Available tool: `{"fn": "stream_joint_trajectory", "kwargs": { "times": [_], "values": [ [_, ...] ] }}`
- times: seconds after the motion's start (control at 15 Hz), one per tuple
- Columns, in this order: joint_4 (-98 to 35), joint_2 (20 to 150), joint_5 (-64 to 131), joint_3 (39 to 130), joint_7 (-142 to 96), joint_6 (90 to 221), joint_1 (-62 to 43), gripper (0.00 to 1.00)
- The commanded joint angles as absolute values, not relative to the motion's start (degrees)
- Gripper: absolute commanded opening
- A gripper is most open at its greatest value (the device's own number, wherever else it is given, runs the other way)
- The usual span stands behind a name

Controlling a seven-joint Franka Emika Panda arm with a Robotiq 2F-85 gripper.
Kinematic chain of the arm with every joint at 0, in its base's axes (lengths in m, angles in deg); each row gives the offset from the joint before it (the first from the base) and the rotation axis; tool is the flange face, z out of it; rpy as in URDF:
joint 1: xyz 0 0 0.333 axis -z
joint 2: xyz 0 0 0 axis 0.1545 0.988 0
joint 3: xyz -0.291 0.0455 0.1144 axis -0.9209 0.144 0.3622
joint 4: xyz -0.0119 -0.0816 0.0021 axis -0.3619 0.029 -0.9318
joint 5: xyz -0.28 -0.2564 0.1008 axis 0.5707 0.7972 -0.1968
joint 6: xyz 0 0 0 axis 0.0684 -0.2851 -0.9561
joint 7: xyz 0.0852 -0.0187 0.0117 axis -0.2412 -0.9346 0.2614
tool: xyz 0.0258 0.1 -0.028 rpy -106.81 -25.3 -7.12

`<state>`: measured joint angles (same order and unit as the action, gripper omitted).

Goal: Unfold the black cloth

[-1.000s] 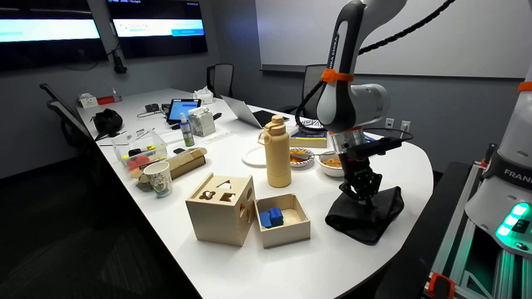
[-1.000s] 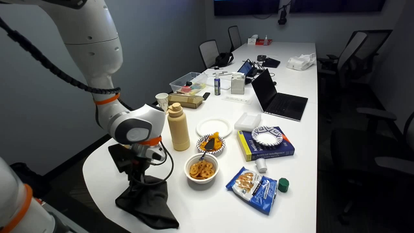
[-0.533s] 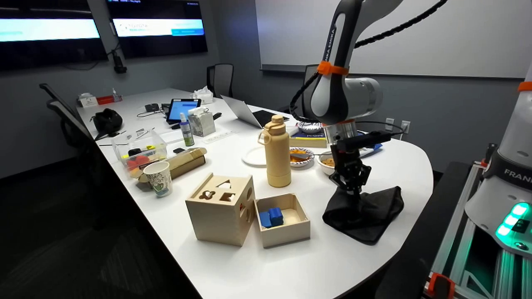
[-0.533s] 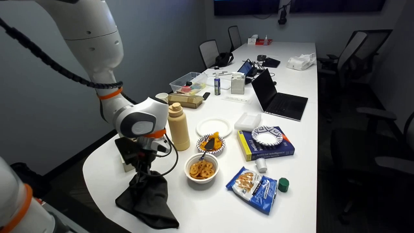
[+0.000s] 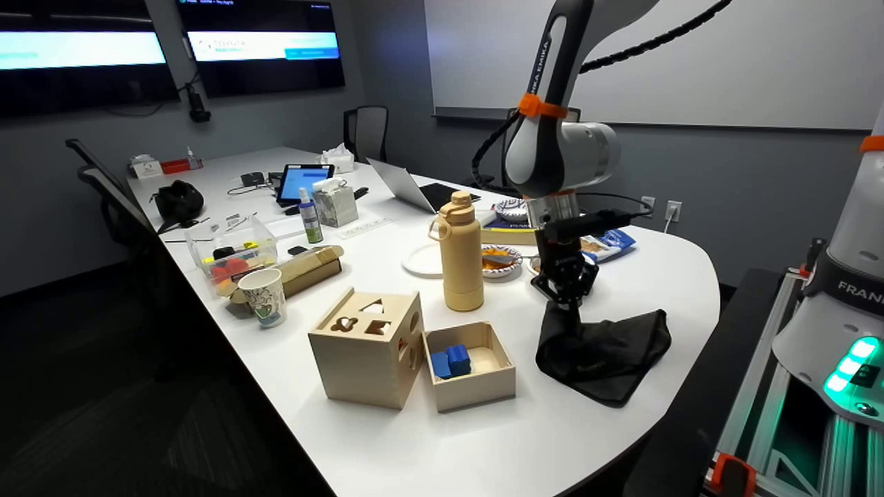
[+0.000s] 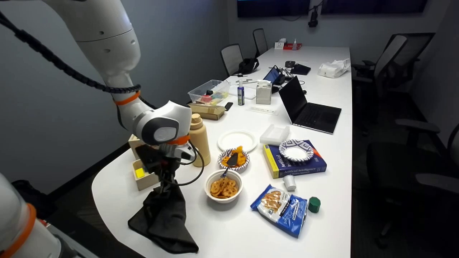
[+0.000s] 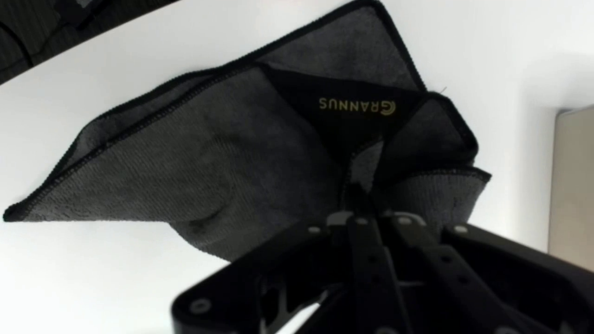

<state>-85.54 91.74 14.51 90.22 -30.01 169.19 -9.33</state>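
The black cloth (image 5: 621, 359) lies rumpled and partly folded near the table's rounded end. It shows in both exterior views (image 6: 170, 229). In the wrist view, the cloth (image 7: 209, 167) has folded-over layers and a gold-lettered label facing up. My gripper (image 5: 566, 304) is shut on a fold of the cloth and holds that part raised. The rest of the cloth stays on the table. In the wrist view, my gripper (image 7: 364, 199) has its fingers close together, with a strip of cloth running up between the tips. The pinched edge itself is mostly hidden in shadow.
A wooden shape box (image 5: 359, 366) and an open wooden box (image 5: 476, 395) stand beside the cloth. A tan bottle (image 5: 463, 269) stands behind them. A white snack bowl (image 6: 223, 200), a patterned bowl (image 6: 221, 158) and a blue snack bag (image 6: 283, 211) are nearby.
My gripper has moved up and away from the robot base, toward the bottle and wooden boxes. The gripped part of the cloth has risen with it; the cloth's outer corners have stayed put.
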Motion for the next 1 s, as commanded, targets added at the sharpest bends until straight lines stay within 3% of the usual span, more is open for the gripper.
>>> {"fn": "stream_joint_trajectory", "kwargs": {
  "times": [0.0, 0.33, 0.4, 0.47, 0.67, 0.93],
  "values": [
    [-82.68, 92.15, 13.57, 91.08, -29.45, 167.49, -8.76, 0.01],
    [-80.04, 93.90, 12.72, 91.60, -29.07, 169.16, -8.50, 0.01],
    [-79.31, 94.50, 12.62, 91.71, -28.97, 169.21, -8.45, 0.05],
    [-78.62, 95.15, 12.54, 91.77, -29.10, 169.32, -8.52, 0.27],
    [-76.35, 97.22, 13.28, 91.70, -29.27, 169.39, -8.97, 0.38],
    [-73.42, 99.59, 13.23, 92.33, -28.66, 168.84, -8.78, 0.69]
  ]
}}
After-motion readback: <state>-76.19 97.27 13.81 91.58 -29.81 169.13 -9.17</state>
